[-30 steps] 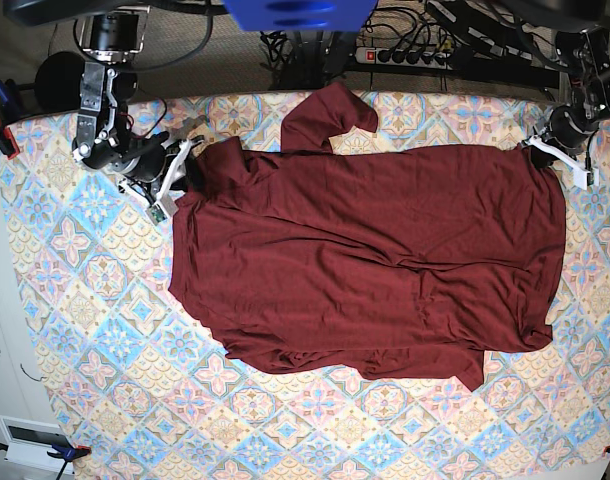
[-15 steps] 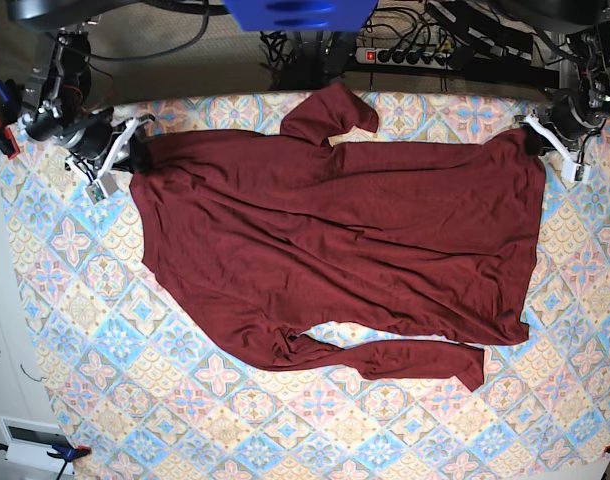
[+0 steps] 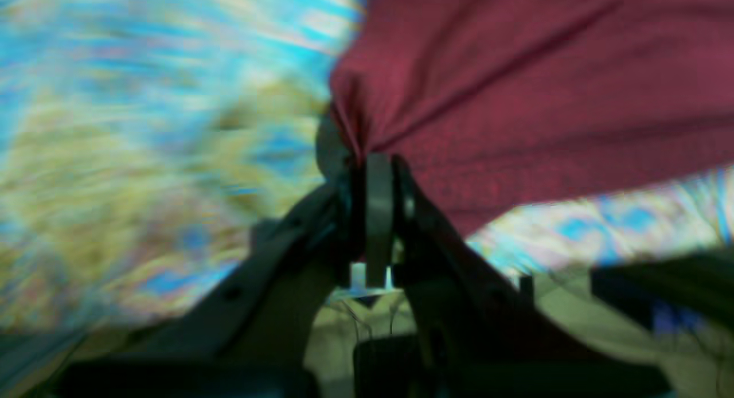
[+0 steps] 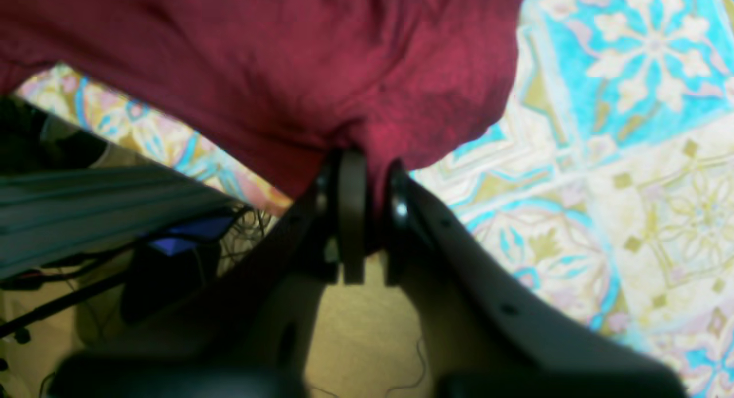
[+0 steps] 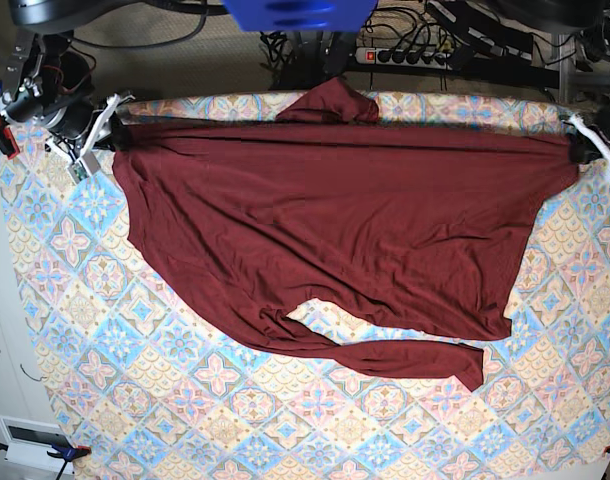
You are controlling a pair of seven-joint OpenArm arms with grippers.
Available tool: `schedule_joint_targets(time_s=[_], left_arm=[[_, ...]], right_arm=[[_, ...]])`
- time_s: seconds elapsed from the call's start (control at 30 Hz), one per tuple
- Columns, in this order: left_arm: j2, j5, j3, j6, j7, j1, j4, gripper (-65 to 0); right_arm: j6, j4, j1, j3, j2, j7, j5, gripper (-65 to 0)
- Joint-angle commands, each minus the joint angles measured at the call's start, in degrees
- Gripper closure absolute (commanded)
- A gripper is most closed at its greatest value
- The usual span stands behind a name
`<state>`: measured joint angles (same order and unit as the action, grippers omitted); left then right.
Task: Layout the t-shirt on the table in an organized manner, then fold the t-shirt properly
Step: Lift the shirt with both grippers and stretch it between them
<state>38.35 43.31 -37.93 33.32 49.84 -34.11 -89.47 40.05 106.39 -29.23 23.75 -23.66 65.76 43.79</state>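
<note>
The dark maroon t-shirt (image 5: 335,230) hangs stretched taut between both arms above the patterned table (image 5: 115,340). My right gripper (image 5: 110,138), at the far left corner in the base view, is shut on one corner of the t-shirt (image 4: 321,71); the right gripper (image 4: 367,168) shows cloth pinched between its pads. My left gripper (image 5: 577,148), at the far right corner, is shut on the opposite corner of the t-shirt (image 3: 516,94); the left gripper (image 3: 373,157) clamps a gathered fold. One sleeve (image 5: 405,358) trails along the near edge, another (image 5: 330,103) bunches at the far edge.
A power strip (image 5: 405,55) and cables lie beyond the table's far edge. A blue object (image 5: 300,12) sits at top centre. A white box (image 5: 30,440) stands off the table's near left corner. Patterned cloth lies uncovered near the front.
Both grippers have moved outward and toward the far edge, pulling the t-shirt's top edge straight and taut. The body has spread wider and the near sleeve has stayed about in place.
</note>
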Motion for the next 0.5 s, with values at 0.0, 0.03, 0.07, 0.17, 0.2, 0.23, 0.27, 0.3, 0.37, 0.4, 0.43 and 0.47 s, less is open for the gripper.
schedule_joint_targets(time_s=[0.0, 0.03, 0.07, 0.17, 0.2, 0.23, 0.27, 0.3, 0.37, 0.4, 0.43, 0.47], left_arm=[[0.6, 1.7, -1.8, 0.7, -0.4, 0.3, -0.6, 0.0], [0.5, 3.0, -2.6, 0.7, -0.4, 0.8, -0.6, 0.0], [0.5, 5.0, -2.6, 0.7, -0.4, 1.8, -0.5, 0.0], [0.4, 10.6, -2.6, 0.6, -0.4, 3.4, -0.4, 0.0], [0.4, 12.2, -2.6, 0.5, -0.4, 4.2, -0.4, 0.0], [-0.2, 13.5, -2.6, 0.4, -0.3, 5.3, -0.4, 0.0], [-1.2, 14.1, -2.7, 0.4, -0.3, 6.3, -0.4, 0.0], [-2.2, 14.3, -2.8, 0.4, -0.3, 7.6, -0.4, 0.0], [-3.4, 14.2, -2.8, 0.3, -0.3, 10.0, -0.3, 0.0], [-3.9, 14.2, -2.8, 0.3, -0.3, 10.9, -0.3, 0.0], [-4.7, 14.2, -2.8, 0.3, -0.3, 11.6, -0.3, 0.0], [-5.4, 14.2, -2.8, 0.3, -0.3, 12.3, -0.3, 0.0]], right_arm=[[-0.1, 0.6, 0.1, 0.7, -1.1, -0.4, 0.1, -3.2], [-0.1, 0.6, 0.1, 0.8, -1.1, -0.3, 0.1, -3.2], [-0.1, 0.6, 0.1, 0.8, -1.1, -0.3, 0.1, -3.2], [-0.1, 0.3, 2.2, 1.0, -1.1, -0.3, 0.1, -3.2], [-0.1, 0.2, 4.0, 1.0, -1.1, -0.2, 0.0, -3.2], [-0.1, 0.1, 6.5, 0.7, -1.0, -0.2, 0.0, -3.1], [-0.1, 0.1, 8.5, 0.6, -1.0, -0.2, 0.0, -3.1], [-0.1, -0.2, 9.9, 0.6, -1.0, -0.2, -0.1, -3.1], [-0.1, -2.9, 10.7, 0.6, -1.0, -0.2, -0.1, -3.1], [-0.1, -4.6, 11.3, 0.6, -1.0, -0.2, -0.1, -3.1], [-0.1, -6.4, 12.3, 0.6, -1.0, -0.2, -0.1, -3.1], [-0.1, -7.9, 13.5, 0.6, -1.0, -0.2, -0.1, -3.2]])
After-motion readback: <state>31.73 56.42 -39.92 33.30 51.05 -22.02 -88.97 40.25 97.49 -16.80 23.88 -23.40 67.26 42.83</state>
